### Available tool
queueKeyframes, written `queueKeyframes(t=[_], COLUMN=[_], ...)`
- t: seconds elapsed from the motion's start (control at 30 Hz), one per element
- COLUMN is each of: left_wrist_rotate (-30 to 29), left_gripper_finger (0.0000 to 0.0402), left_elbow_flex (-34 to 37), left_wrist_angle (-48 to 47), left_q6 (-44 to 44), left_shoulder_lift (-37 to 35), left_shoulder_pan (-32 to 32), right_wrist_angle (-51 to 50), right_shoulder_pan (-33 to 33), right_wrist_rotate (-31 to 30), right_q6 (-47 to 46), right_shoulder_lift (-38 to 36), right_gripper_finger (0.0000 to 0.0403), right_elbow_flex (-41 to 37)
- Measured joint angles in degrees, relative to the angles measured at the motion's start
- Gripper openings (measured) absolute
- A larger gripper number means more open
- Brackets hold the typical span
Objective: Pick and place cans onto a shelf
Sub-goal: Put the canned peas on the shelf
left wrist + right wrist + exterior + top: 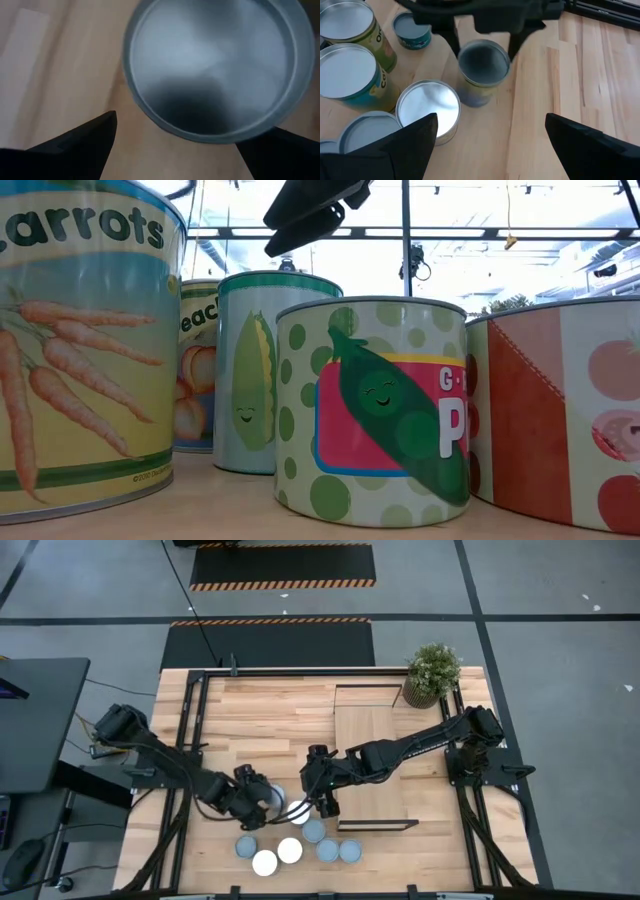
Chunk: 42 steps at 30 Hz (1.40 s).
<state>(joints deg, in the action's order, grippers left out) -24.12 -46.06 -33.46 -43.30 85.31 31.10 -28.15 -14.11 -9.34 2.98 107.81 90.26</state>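
The left end effector (268,802) hangs over one can (483,64), fingers spread wide to either side of its round top, not closed on it; seen from its wrist, the lid (212,65) directly beneath is dull grey metal with a raised rim. The right end effector (318,808) stands just beside, fingers also wide and holding nothing, with the other cans (290,850) clustered on the near side of it on the planked light-wood worktop (260,720). They are short cylinders with pale metal tops and printed paper wraps. From table height the labels read "Carrots" on the carrot can (85,340), a smiling corn cob (255,385), a smiling pea pod (385,410) on green dots, peaches and tomatoes. The shelf (368,755), a smooth pale board with thin dark end frames, lies just beyond the right end effector, bare
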Motion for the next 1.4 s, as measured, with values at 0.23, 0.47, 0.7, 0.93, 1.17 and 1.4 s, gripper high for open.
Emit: queueKeyframes(t=[0.23,0.47,0.7,0.93,1.17,1.4], left_wrist_rotate=[-3.20,-3.12,-0.51,2.33,4.05,5.33], left_gripper_finger=[0.0389,0.0389,0.0389,0.0389,0.0389,0.0384], left_elbow_flex=[0.00,0.00,0.02,0.00,0.00,0.00], left_wrist_angle=[3.70,8.58,15.88,20.02,20.31,20.33], left_q6=[6.84,14.31,20.76,24.91,27.53,27.82], left_shoulder_lift=[3.49,5.04,5.57,5.56,5.43,5.43], left_shoulder_pan=[-4.53,-8.22,-11.66,-14.98,-15.57,-15.50], right_wrist_angle=[-0.36,-6.90,-10.07,-12.45,-12.78,-12.67], right_shoulder_pan=[0.51,1.25,1.77,2.80,4.62,4.63], right_wrist_rotate=[0.02,-0.36,-1.78,-3.10,-3.15,-3.02], right_q6=[0.23,1.66,1.12,1.10,0.60,0.60], right_shoulder_lift=[0.00,-1.31,-4.23,-5.51,-5.53,-5.53], right_gripper_finger=[0.0378,0.0378,0.0378,0.0378,0.0378,0.0378], right_elbow_flex=[0.00,-0.02,-0.02,-0.02,-0.02,-0.02])
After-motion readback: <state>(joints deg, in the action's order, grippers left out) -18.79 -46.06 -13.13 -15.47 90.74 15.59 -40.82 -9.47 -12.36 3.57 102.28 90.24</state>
